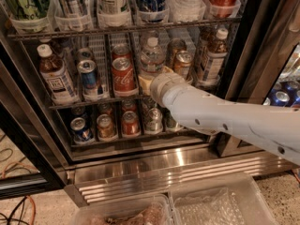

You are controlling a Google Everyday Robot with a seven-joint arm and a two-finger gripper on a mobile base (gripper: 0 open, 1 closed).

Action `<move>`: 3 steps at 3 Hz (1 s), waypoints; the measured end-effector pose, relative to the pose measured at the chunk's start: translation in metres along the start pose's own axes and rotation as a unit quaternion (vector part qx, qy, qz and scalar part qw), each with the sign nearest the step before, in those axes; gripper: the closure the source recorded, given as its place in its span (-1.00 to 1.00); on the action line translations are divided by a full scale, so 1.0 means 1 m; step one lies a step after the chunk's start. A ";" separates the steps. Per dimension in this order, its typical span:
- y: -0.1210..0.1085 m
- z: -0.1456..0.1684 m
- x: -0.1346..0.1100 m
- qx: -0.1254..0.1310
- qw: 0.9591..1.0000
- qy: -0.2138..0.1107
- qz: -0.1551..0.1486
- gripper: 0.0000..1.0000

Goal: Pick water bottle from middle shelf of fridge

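Note:
The fridge stands open in the camera view, with a dark frame and a shiny steel base grille. On the middle shelf the water bottle, clear with a white cap, stands upright in the centre lane. My gripper, at the end of the white arm coming in from the right, is at the lower part of the water bottle and hides its base. I cannot tell whether it touches the bottle.
A red cola can and a blue can stand left of the water bottle, and a brown can stands right of it. Brown-liquid bottles flank the row. Short cans fill the rack below. Clear bins lie on the floor in front.

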State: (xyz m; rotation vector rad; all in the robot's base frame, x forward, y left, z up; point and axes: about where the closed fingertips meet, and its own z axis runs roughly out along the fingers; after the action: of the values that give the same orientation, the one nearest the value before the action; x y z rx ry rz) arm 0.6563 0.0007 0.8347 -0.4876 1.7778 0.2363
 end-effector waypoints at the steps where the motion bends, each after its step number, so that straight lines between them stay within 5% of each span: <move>1: 0.001 0.003 0.001 -0.002 1.000 0.005 -0.003 0.48; 2: 0.002 0.004 0.001 -0.005 1.000 0.009 -0.005 0.93; 3: 0.002 0.005 0.001 -0.007 1.000 0.021 -0.010 1.00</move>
State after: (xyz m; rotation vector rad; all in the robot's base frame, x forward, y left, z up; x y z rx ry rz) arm 0.6593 0.0045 0.8319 -0.5240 1.8114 0.2254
